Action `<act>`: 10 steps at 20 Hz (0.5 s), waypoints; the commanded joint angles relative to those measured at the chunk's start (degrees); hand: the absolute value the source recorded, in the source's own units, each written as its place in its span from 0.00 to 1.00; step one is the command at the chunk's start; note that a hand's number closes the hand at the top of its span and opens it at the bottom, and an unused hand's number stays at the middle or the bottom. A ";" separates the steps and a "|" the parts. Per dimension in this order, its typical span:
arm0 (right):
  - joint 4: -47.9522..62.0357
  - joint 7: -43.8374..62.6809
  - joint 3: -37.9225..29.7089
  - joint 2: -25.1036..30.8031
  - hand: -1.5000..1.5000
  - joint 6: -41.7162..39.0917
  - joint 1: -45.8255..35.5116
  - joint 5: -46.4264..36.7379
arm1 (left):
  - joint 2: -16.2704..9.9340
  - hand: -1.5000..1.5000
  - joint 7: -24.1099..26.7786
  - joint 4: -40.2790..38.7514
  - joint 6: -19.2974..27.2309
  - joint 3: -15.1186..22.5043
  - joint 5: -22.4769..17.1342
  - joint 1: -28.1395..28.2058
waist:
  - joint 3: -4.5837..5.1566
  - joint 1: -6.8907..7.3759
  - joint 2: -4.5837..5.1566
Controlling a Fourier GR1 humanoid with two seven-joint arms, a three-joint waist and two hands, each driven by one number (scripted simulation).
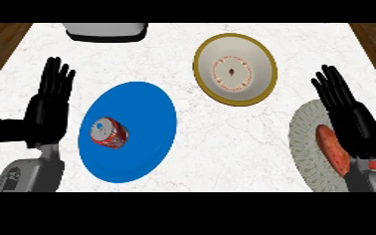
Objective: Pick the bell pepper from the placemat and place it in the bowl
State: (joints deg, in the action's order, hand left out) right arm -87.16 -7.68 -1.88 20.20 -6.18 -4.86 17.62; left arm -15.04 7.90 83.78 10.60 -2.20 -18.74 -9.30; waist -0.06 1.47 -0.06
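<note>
My right hand [352,124], fingers straight and holding nothing, partly hid what looked like a sweet potato [332,149] on the placemat [305,139]. The bowl [235,68] stood apart across bare surface [220,139]; my left hand [47,104] rested open too.

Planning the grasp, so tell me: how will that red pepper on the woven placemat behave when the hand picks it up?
A bell pepper is usually smooth and rounded, so it may slip or roll. It lies on the placemat, mostly hidden by the right hand, so whether it may tip is hard to tell.

Left hand [46,110]: you see it all black, with long slender fingers.
Right hand [351,114]: likewise black.
Forearms [29,174]: grey casing below each hand.
</note>
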 commanded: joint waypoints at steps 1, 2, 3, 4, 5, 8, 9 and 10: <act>-2.97 0.31 1.49 1.45 0.00 -7.52 -0.78 2.53 | -0.91 0.50 1.66 -0.97 -1.12 -2.08 0.07 0.87 | 0.07 -1.40 0.02; -8.10 -1.33 5.17 1.25 0.00 -12.67 0.88 4.71 | -4.44 0.50 0.70 -0.98 -1.77 -3.52 0.09 -0.49 | 0.08 -1.75 -0.26; -9.48 -3.05 7.99 1.67 0.00 -17.42 1.07 5.36 | -4.64 0.50 -0.40 0.56 -0.07 -2.09 2.13 -0.84 | -0.03 -1.56 -0.50; -11.61 -5.13 10.70 1.85 0.00 -21.84 1.17 6.03 | -5.96 0.50 -1.03 0.69 -0.27 -2.41 2.44 -2.12 | -0.12 -1.68 -0.71; -13.83 -5.80 12.60 2.42 0.00 -26.12 0.41 7.99 | -7.01 0.50 -0.77 0.72 0.49 -2.29 4.12 -1.87 | -0.20 -1.34 -0.95; -18.87 -15.65 1.37 9.79 0.00 -14.59 1.79 -10.40 | -9.16 0.50 -2.40 -0.15 -0.21 -4.09 3.33 -1.05 | -0.14 -5.42 -1.38; -19.96 -21.13 -0.03 5.51 0.00 -13.14 8.24 -7.61 | -8.85 0.50 -2.01 -0.41 -0.80 -3.92 3.15 -0.51 | -0.15 -5.31 -0.82; -19.00 -26.79 -1.57 5.36 0.00 -14.41 12.24 -8.01 | -9.61 0.50 -3.19 1.99 -2.20 -3.89 2.07 0.53 | -0.25 -4.66 -0.85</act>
State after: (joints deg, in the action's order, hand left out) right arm -102.77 -21.61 1.27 25.73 -21.79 -1.15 14.01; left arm -22.52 6.35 84.08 9.78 -5.33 -16.10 -9.87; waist -0.10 -2.07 -1.16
